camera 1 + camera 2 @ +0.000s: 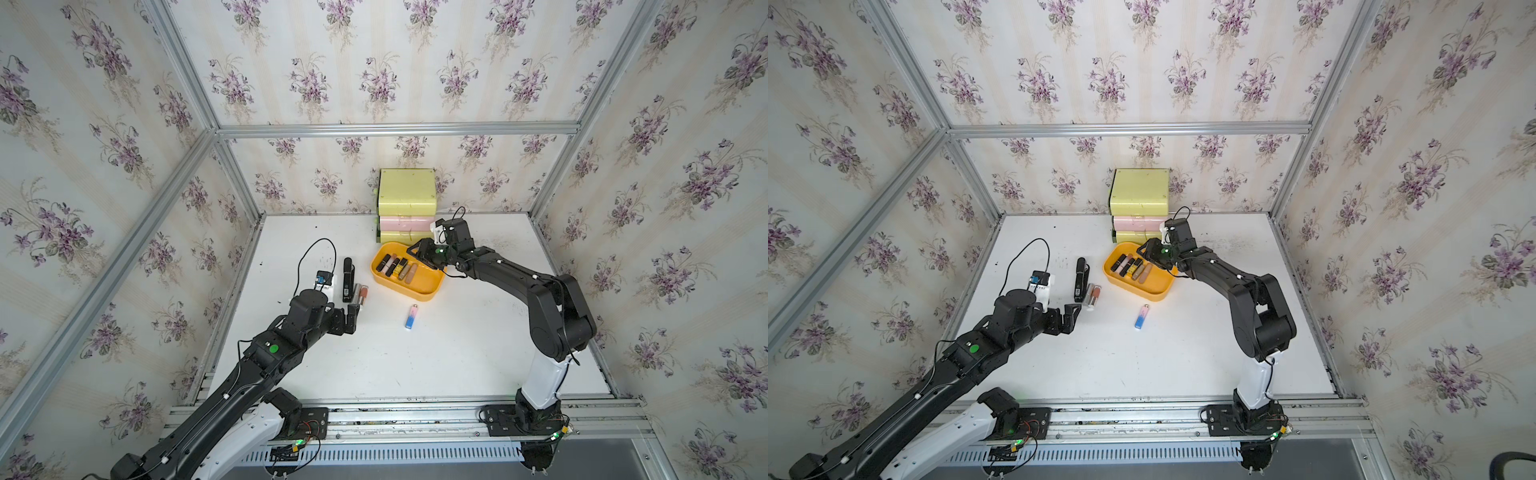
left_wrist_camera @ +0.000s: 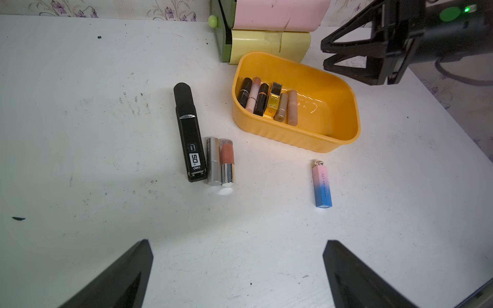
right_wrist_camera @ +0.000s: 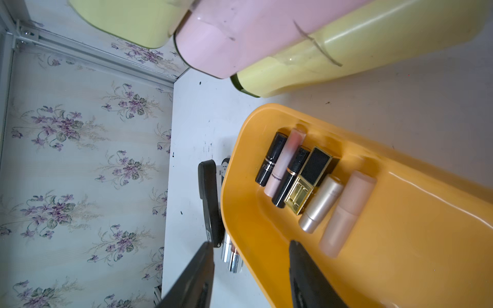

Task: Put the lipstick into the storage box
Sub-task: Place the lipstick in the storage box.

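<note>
Right wrist view: the storage box [image 3: 400, 240] runs off the frame, one whole end lost. Its wall hides part of the stapler [image 3: 209, 192] and all but the shiny ends of two silver lipsticks [image 3: 230, 256]. The peach lipstick [image 3: 346, 213] nearest the lens is a soft blur. The drawer unit [image 3: 240, 40] is cut off too.

In a top view the right gripper [image 1: 417, 254] covers a stretch of the box's rim, and lettering on the pink-and-blue lipstick [image 1: 411, 316] is too small to read.

Left wrist view: the left gripper [image 2: 237, 240] shows just two finger ends, the rest cropped.

Black left arm [image 1: 257, 374] and right arm [image 1: 507, 271], white lower links [image 1: 540, 382], green lights [image 1: 273, 348].
</note>
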